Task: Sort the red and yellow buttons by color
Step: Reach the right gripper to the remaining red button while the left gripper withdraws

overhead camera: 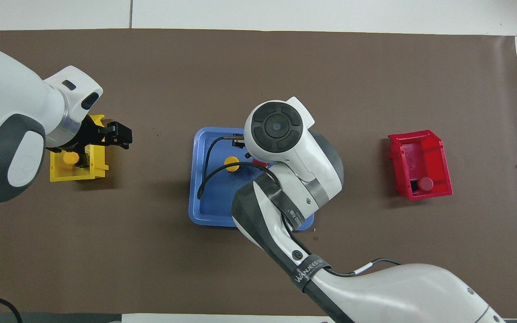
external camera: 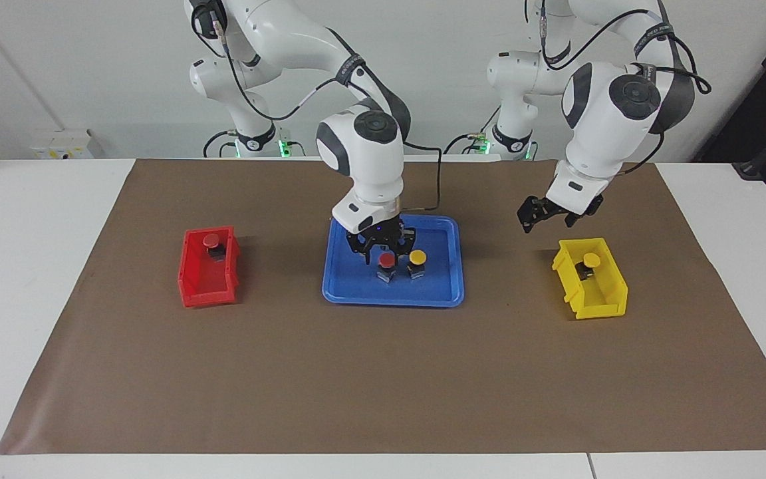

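A red button (external camera: 387,259) and a yellow button (external camera: 417,257) stand side by side on the blue tray (external camera: 436,293). My right gripper (external camera: 383,250) is over the tray, open; whether its fingers are in contact with the red button is unclear. In the overhead view the right wrist hides that gripper, and only the yellow button (overhead camera: 231,163) and a sliver of the red one (overhead camera: 261,164) show. Another red button (external camera: 211,240) lies in the red bin (external camera: 203,293). Another yellow button (external camera: 591,259) lies in the yellow bin (external camera: 606,299). My left gripper (external camera: 533,214) hangs open and empty over the mat beside the yellow bin.
A brown mat (external camera: 383,386) covers the table. The red bin (overhead camera: 438,148) stands toward the right arm's end, the yellow bin (overhead camera: 99,172) toward the left arm's end, and the blue tray (overhead camera: 209,211) between them. A black cable (overhead camera: 209,175) loops over the tray.
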